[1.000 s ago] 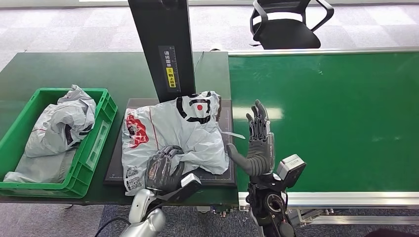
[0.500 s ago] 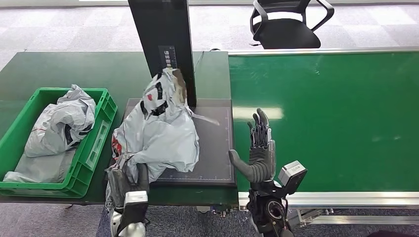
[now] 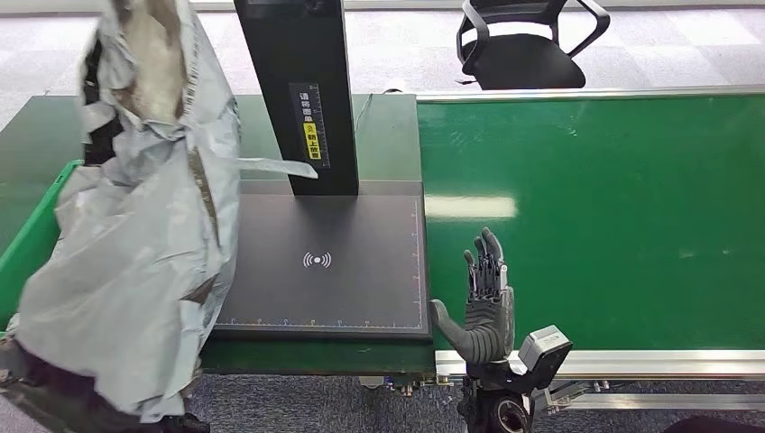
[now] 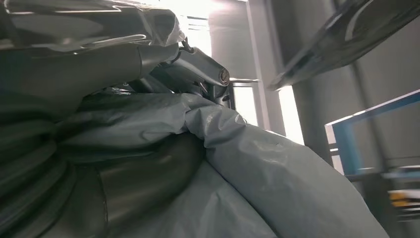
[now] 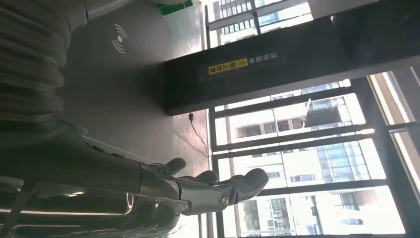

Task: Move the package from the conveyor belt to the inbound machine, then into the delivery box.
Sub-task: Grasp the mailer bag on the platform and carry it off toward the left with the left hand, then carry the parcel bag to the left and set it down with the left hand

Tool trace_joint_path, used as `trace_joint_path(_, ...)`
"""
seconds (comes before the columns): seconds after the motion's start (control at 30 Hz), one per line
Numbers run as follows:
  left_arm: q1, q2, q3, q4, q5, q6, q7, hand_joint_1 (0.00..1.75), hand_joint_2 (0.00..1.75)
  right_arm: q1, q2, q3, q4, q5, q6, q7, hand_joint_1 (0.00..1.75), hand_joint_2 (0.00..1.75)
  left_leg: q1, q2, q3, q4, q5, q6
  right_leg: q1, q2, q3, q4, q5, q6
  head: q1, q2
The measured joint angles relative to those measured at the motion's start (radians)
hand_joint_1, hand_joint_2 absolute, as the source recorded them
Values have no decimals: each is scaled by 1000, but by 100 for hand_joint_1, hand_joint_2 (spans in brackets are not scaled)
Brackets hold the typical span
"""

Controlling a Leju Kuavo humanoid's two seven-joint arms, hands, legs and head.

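The last leg of the task looks to be in hand: the grey poly-bag package (image 3: 135, 234) is off the inbound machine's scanning pad (image 3: 334, 271) and hangs high at the robot's left side, partly over the green delivery box (image 3: 41, 230), whose rim shows just beside the bag. The left robot hand (image 4: 148, 173) is grasping the package; in the left wrist view grey film is bunched around its dark fingers, and in the head view the bag hides the hand, with the film hanging up and away from the grip.

The next move calls for carrying the bag further left until it is wholly above the box, lowering it, and only then letting go. The bag is limp and long, so a tail could drape over the rim or catch on the bench (image 3: 36, 126).

The right robot hand (image 3: 483, 307) is released and holds nothing, fingers straight and pointing forward, thumb out towards the pad, standing upright at the near edge of the conveyor belt (image 3: 613, 207).
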Motion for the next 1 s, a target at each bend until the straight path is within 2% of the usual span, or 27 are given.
trace_joint_path(0.13,-8,17,-48,-119,-34,0,0,175,175,19,0,-14,-20,-3,-3,0,0,175,0,0,0,0,0,0,0,0,0,0,0,0,0,0)
trace_joint_path(0.27,-6,18,-44,-198,-55,0,1,175,175,25,5,-27,-29,1,-2,0,0,175,0,0,0,0,0,0,0,0,0,0,0,0,0,0)
trace_joint_path(0.4,-8,24,0,-218,22,0,0,175,175,29,12,-32,-40,2,0,6,0,175,0,0,0,0,0,0,0,0,0,0,0,0,0,0)
trace_joint_path(0.53,-23,52,93,-184,162,-3,1,175,175,31,18,-36,-47,2,5,6,0,175,1,0,1,0,0,0,1,0,1,0,0,0,0,0)
trace_joint_path(0.67,-75,77,195,-70,261,-55,0,175,175,31,29,-43,-47,28,21,4,0,175,1,0,2,0,0,0,1,0,1,0,0,0,0,0)
trace_joint_path(0.83,-172,99,359,162,317,-155,0,175,175,30,40,-51,-47,34,36,11,0,175,1,2,2,0,1,0,1,1,1,0,0,0,0,0)
trace_joint_path(1.0,-338,136,493,479,272,-199,0,175,175,17,50,-57,-45,35,47,20,0,175,2,2,3,0,1,-1,2,1,3,1,1,-1,0,0)
